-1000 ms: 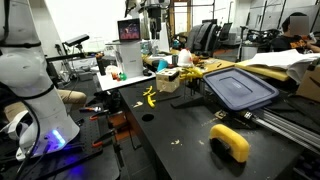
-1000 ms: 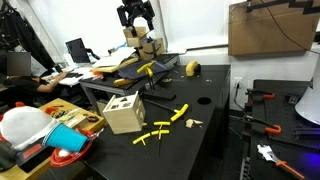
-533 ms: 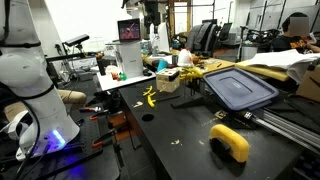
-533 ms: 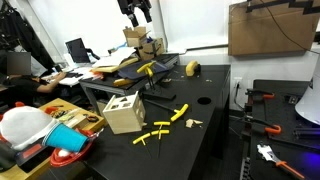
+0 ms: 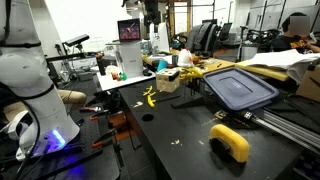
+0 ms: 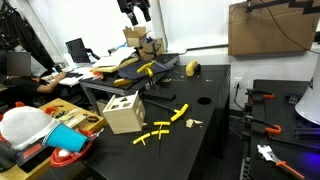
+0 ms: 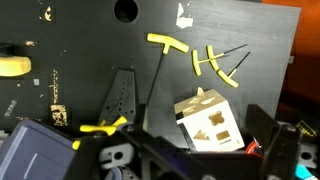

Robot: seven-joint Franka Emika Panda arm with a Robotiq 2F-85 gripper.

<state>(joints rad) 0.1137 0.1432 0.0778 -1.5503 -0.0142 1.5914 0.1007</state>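
A black table fills the middle of the frame. At top centre the gripper hangs high above it, jaws apart. At lower left of centre stands a wooden box, with yellow pieces scattered just to its right.

Far up top, that's my tool: all black and blocky, with two stubby fingers under a dark wrist. In the wrist view it fills the bottom edge, with matte black fingers, angular linkage bars and a grey metal bracket on the left of the housing. Near left in an exterior view is my arm, a smooth, rounded white shell with a dark seam between segments and a blue glow at its foot.
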